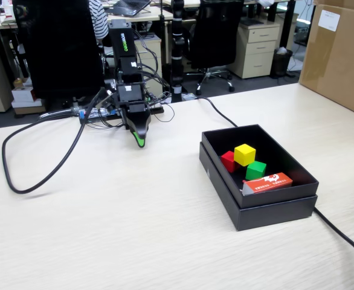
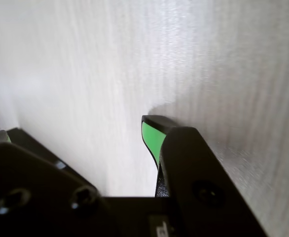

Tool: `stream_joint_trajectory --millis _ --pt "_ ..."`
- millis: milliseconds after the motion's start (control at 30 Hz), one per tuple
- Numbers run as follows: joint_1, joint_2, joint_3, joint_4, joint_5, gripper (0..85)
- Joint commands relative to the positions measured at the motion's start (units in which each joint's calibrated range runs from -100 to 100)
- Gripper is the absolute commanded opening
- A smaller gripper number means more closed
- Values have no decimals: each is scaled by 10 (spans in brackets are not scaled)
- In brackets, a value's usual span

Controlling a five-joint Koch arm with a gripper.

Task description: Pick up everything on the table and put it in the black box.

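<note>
Beige wood-grain table [image 1: 135,217]: gripper [image 1: 140,142] empty, jaws apparently together. To its right in fixed view, black box [image 1: 255,208] holds red cube [image 1: 228,160], yellow cube [image 1: 244,154], green cube [image 1: 256,169]. Likely light, rigid; grasp opposite flat faces.

Office: far behind the beige desk [image 1: 104,241] stand grey drawer cabinets [image 1: 255,51], black swivel chairs [image 1: 216,36], a laptop [image 1: 127,7] on a far desk, brown carton [image 1: 340,54] at right.

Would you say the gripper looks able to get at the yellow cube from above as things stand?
Probably yes: the yellow cube sits atop the other cubes in the open-topped black box, nothing covering it, and the gripper hangs apart over bare table.
</note>
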Motion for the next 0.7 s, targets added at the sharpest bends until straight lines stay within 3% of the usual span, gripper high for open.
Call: stream_joint_trajectory --millis 0,667 --pt "0 -1 -45 125 -20 523" --pt "0 -1 -109 131 -24 500"
